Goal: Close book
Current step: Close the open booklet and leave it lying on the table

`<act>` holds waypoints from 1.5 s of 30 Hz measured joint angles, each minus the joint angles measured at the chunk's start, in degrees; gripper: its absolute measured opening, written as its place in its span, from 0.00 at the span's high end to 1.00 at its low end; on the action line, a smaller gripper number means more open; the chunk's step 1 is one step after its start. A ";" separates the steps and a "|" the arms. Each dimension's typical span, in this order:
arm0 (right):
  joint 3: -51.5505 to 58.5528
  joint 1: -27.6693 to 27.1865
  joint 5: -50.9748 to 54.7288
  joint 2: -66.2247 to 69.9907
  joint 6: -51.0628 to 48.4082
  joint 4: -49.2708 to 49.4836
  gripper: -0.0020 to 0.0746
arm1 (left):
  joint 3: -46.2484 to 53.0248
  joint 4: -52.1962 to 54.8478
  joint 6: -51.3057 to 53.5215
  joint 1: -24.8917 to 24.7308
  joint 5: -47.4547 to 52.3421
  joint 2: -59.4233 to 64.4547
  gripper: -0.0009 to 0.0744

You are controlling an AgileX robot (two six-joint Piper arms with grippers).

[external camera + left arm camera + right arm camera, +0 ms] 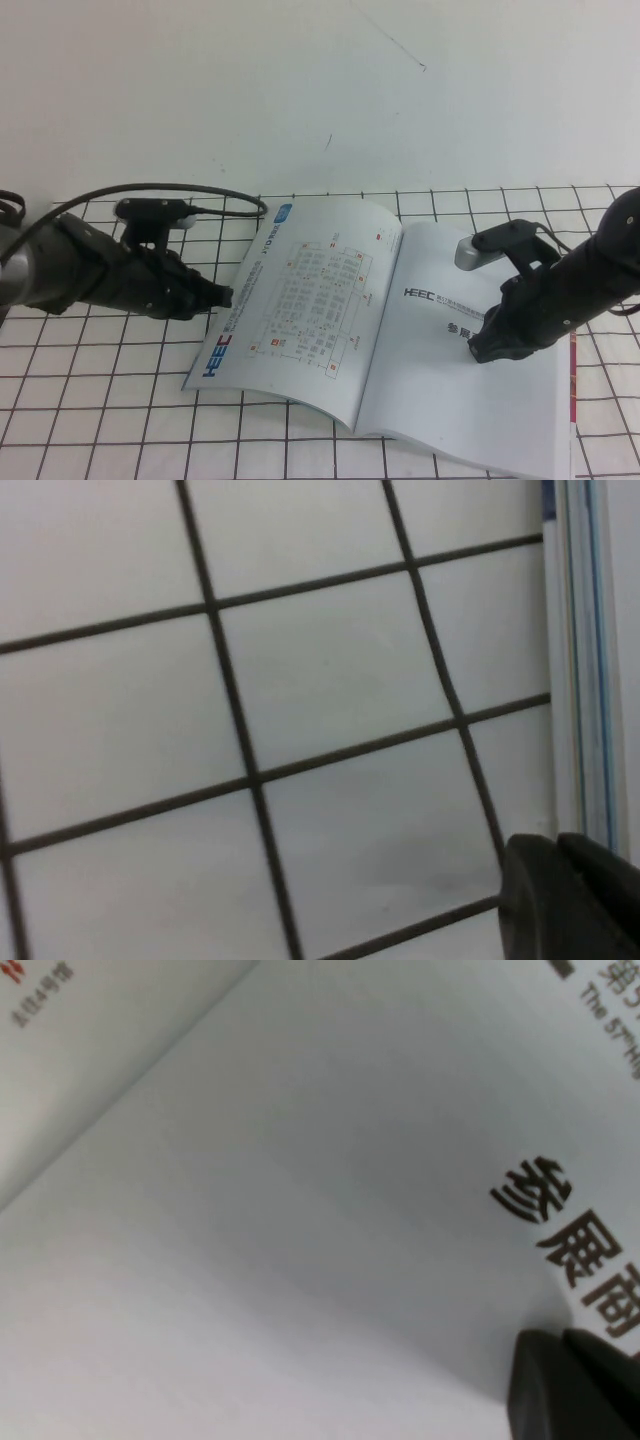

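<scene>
An open book (330,300) lies on the grid mat, its left page printed with a floor plan and curling up near the spine, its right page (440,400) white with dark lettering. My left gripper (224,297) sits low on the mat, shut, its tip right beside the book's left edge (575,630); the left fingertips (570,905) show together above a grid line. My right gripper (479,350) is shut and rests tip-down on the right page (300,1210), next to the printed characters (570,1250), with nothing held.
The white mat with black grid lines (120,400) covers the table to its far edge; a white wall stands beyond. A black cable (200,190) loops behind the left arm. A red strip (572,400) shows at the book's right edge.
</scene>
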 joint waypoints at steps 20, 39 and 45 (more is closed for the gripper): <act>-1.24 0.00 1.10 -0.59 0.47 -1.39 0.98 | -0.48 -12.88 3.39 -18.12 4.73 -11.95 0.99; -3.01 0.00 18.85 -43.15 35.84 -50.35 0.98 | -0.48 11.14 -6.07 -17.74 9.19 -36.02 0.99; 5.91 0.00 18.54 -60.41 38.78 -50.90 0.98 | 1.69 24.53 -20.11 -9.98 12.19 -44.82 0.99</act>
